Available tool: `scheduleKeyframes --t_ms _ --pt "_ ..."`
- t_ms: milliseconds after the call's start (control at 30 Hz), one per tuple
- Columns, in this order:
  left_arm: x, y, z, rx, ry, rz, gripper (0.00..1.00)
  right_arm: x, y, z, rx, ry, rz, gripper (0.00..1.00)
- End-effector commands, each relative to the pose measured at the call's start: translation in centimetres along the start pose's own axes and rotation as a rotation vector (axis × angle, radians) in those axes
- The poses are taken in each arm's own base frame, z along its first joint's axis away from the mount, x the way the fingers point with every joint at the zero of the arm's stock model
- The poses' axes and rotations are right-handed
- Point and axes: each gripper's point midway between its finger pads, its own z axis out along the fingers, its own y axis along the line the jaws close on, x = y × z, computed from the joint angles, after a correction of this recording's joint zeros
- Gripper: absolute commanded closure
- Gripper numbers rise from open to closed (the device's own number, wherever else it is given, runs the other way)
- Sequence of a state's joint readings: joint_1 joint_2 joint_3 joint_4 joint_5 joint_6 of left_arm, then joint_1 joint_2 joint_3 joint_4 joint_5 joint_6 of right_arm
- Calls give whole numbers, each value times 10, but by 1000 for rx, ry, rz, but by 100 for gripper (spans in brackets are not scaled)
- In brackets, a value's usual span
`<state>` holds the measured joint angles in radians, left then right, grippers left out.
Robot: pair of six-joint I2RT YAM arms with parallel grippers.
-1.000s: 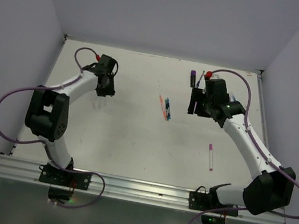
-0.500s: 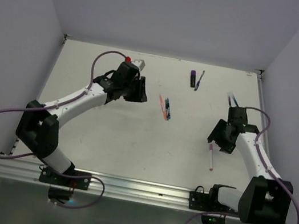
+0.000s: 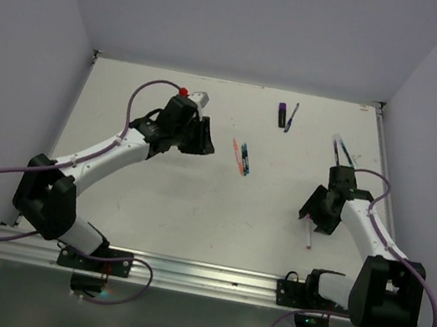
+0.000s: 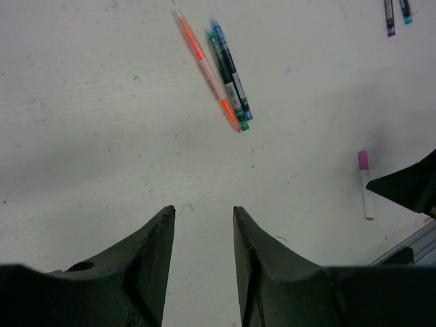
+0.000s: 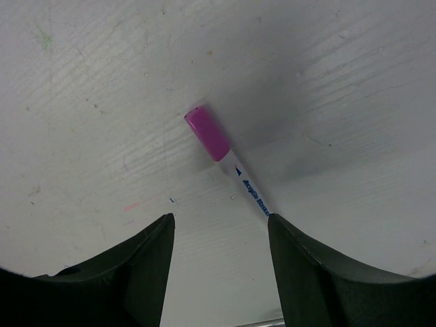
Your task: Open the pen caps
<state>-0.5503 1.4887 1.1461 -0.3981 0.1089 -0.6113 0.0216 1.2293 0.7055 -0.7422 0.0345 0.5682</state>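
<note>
Right hand [image 5: 219, 226] is hanging low over the surface [image 3: 193, 210] near the right edge. Its jaws are standing fairly wide with nothing between them. A white pen [image 5: 248, 187] is lying flat beneath it, wearing its pink cap [image 5: 208, 133] and slanting across the gap rather than square to it.

Left hand [image 4: 203, 212] is hovering well apart to the left, jaws parted by a modest gap and likewise gripping nothing. It is pointing toward an orange pen [image 4: 208, 75] and two dark ones, green and blue, beside it at mid-surface. A purple marker [image 3: 281, 114] and a blue pen [image 3: 293, 117] are lying side by side at the far edge.

Trouble, I judge, is coming from that slant. Closing now risks rolling the thin barrel aside, or pinching the cap itself and leaving nothing to pull against. With the pen lying so flat, the fingertips may also be scraping the surface before catching it.
</note>
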Motion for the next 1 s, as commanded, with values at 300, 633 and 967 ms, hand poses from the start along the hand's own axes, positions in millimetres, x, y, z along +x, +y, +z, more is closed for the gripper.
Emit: scheduleKeyframes --t_ms 300,633,967 --pt "-10 -13 -11 66 -55 -12 58 19 -4 20 29 63 32 60" --pt "-5 -12 -15 74 -60 -25 58 31 1 38 55 107 -57 67" --pt "2 -8 -20 70 -49 -23 59 18 51 23 -20 -35 -266 100"
